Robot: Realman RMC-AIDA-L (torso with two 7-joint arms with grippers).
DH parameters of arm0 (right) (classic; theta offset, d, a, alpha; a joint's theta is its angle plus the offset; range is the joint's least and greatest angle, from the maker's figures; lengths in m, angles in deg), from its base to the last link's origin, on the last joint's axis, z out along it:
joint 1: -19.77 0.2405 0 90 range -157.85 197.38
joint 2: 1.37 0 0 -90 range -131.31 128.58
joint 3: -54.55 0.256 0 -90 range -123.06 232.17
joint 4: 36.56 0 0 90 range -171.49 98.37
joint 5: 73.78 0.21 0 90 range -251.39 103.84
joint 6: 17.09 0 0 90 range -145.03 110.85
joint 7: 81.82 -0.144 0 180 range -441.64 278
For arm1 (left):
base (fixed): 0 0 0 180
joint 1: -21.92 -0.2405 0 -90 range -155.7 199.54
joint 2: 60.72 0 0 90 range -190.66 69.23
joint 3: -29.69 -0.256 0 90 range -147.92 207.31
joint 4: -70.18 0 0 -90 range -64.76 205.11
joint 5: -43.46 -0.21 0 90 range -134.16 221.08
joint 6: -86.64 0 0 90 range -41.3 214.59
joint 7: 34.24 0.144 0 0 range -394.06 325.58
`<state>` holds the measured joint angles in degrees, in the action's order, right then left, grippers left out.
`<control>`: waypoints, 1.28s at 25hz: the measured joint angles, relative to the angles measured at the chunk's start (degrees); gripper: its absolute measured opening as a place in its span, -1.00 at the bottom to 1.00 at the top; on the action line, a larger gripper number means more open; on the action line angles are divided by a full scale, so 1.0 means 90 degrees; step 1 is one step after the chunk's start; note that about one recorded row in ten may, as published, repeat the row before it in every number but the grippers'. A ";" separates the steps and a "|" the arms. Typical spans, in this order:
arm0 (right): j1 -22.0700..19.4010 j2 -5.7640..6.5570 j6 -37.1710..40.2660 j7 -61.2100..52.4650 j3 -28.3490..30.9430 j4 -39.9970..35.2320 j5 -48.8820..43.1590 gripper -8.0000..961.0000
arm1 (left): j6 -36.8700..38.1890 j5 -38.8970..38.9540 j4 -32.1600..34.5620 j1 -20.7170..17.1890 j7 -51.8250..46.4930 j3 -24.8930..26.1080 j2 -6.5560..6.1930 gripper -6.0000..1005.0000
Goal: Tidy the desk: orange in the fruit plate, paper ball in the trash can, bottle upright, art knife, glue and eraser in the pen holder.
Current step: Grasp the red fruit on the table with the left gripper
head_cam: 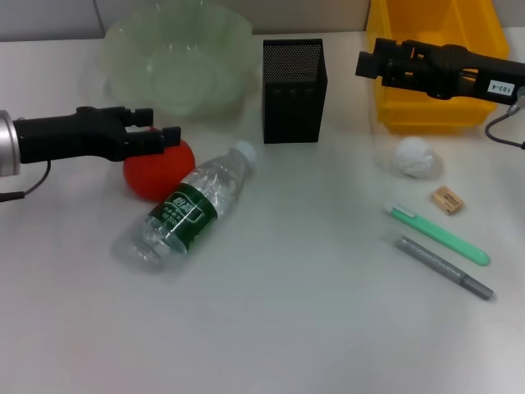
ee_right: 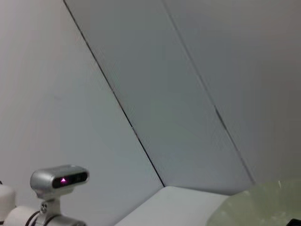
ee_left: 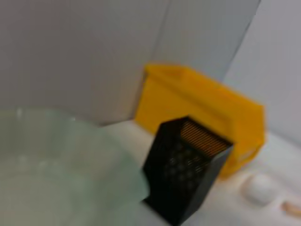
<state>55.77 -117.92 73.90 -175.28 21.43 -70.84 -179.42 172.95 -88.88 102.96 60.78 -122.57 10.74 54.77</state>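
Note:
The orange (head_cam: pixel 160 171) lies on the table beside the lying bottle (head_cam: pixel 191 207). My left gripper (head_cam: pixel 164 123) hovers over the orange's top, open and holding nothing. My right gripper (head_cam: pixel 367 56) hangs open and empty over the left edge of the yellow trash can (head_cam: pixel 426 115). The pale green fruit plate (head_cam: pixel 115 45) (ee_left: pixel 56 165) stands at the back left, the black mesh pen holder (head_cam: pixel 294 90) (ee_left: pixel 183 169) beside it. At the right lie the paper ball (head_cam: pixel 413 156) (ee_left: pixel 260 188), the eraser (head_cam: pixel 447 199), the green art knife (head_cam: pixel 439 234) and the grey glue stick (head_cam: pixel 447 268).
The bottle's white cap (head_cam: pixel 244 150) points toward the pen holder. A wall rises close behind the plate and the trash can (ee_left: pixel 202 103). In the right wrist view the plate's rim (ee_right: pixel 254 207) and a small silver camera (ee_right: pixel 59 178) show.

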 joint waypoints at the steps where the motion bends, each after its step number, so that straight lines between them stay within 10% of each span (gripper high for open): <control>1: 0.0000 0.0000 0.0000 0.0000 0.0000 0.0000 0.0000 0.68 | 0.0000 0.0000 0.0000 0.0000 0.0000 0.0000 0.0000 0.48; 11: -0.0018 -0.0047 0.0045 0.0111 -0.0043 0.0008 0.0001 0.68 | -0.1351 0.0046 0.0020 -0.0032 0.0152 -0.0601 0.0247 0.48; 32: -0.0022 -0.0106 0.0066 0.0188 -0.0019 0.0011 0.0001 0.68 | -0.1620 0.0167 0.0006 -0.0134 0.0161 -0.0909 0.0289 0.48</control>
<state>55.58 -118.88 74.50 -173.59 21.25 -70.75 -179.42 158.37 -87.38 103.01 59.57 -121.12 2.56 57.37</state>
